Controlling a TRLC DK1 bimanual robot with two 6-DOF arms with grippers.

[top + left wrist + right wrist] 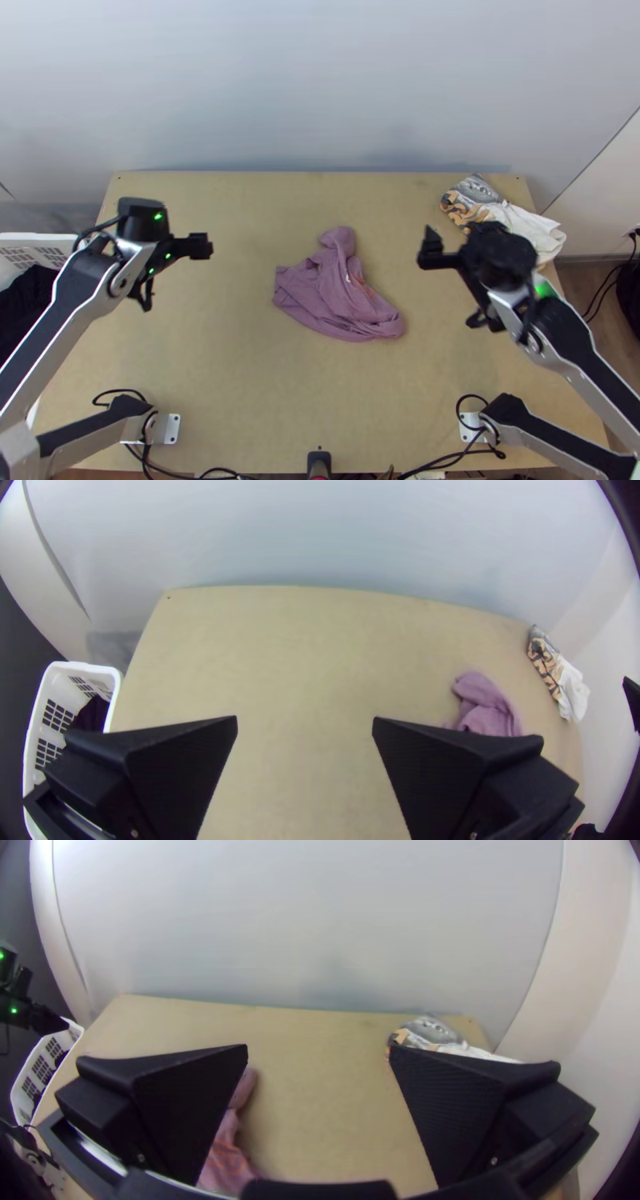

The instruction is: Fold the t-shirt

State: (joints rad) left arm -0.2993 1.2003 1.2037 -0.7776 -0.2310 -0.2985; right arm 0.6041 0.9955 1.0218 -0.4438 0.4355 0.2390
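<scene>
While the mauve t-shirt [332, 296] lies bunched near the middle of the bench [232, 376], the left end effector [174, 276] and right end effector [454, 284] are positioned on opposite sides of it, fingers set apart on each; a white patterned cloth [524, 222] rests at the far right corner

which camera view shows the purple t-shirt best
The top view: the whole bunched outline of the purple t-shirt shows there, with nothing in front of it. The left wrist view shows part of it, above a finger of the left tool; the right wrist view shows a strip beside a finger of the right tool.
</scene>
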